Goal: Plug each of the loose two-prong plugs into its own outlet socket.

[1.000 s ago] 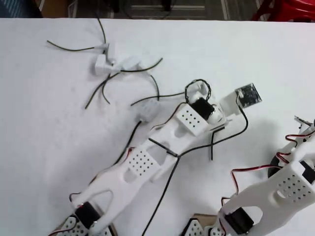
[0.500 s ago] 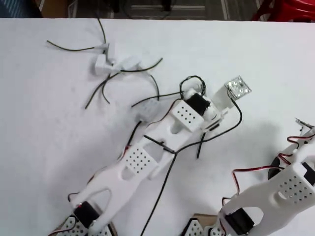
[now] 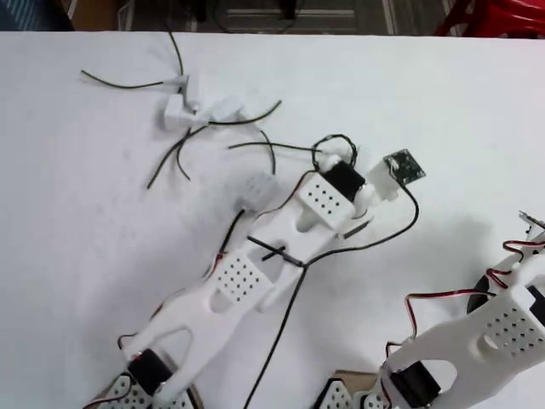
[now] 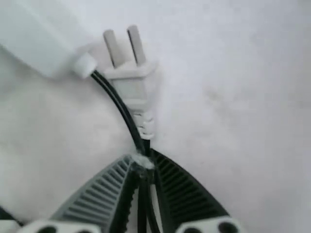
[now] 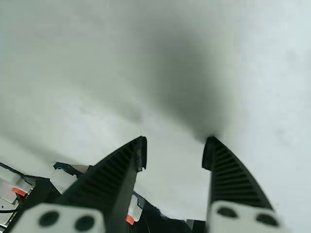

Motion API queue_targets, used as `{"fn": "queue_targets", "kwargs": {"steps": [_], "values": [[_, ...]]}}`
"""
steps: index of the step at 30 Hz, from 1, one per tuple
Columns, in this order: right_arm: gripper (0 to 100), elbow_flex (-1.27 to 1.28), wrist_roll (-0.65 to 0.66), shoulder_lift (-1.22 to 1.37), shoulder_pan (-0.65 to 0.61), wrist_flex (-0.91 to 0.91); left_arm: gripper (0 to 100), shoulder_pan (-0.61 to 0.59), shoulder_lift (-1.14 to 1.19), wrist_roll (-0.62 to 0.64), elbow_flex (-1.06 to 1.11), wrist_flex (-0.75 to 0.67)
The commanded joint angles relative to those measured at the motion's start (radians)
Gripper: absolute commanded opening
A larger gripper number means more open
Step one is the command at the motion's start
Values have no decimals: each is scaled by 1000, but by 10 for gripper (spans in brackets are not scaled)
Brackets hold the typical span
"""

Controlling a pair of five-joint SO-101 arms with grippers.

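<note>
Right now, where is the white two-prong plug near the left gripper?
In the left wrist view the white two-prong plug lies on the table just ahead of the left gripper, which pinches the black cord behind it.

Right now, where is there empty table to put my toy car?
The table is bare at the far right, beyond the right arm, and at the left, beside the left arm. It's crowded around the plugs and cords.

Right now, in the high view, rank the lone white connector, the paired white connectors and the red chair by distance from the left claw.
From the left claw:
1. The lone white connector, beside the left arm.
2. The paired white connectors, farther back on the left.
3. The red chair, in the room behind, far right.
</note>
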Motion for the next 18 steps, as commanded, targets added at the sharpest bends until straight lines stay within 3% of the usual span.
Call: {"fn": "queue_targets", "kwargs": {"steps": [1,8,13,18], "values": [[200,-6,6,-19,15,10,23,2,-73,14,68,44],[200,-6,6,-19,24,12,23,-10,-74,8,124,46],[200,-6,6,-19,13,12,23,-114,-125,2,232,46],[200,-8,6,-19,-1,10,23,-243,-220,-130,479,46]]}}
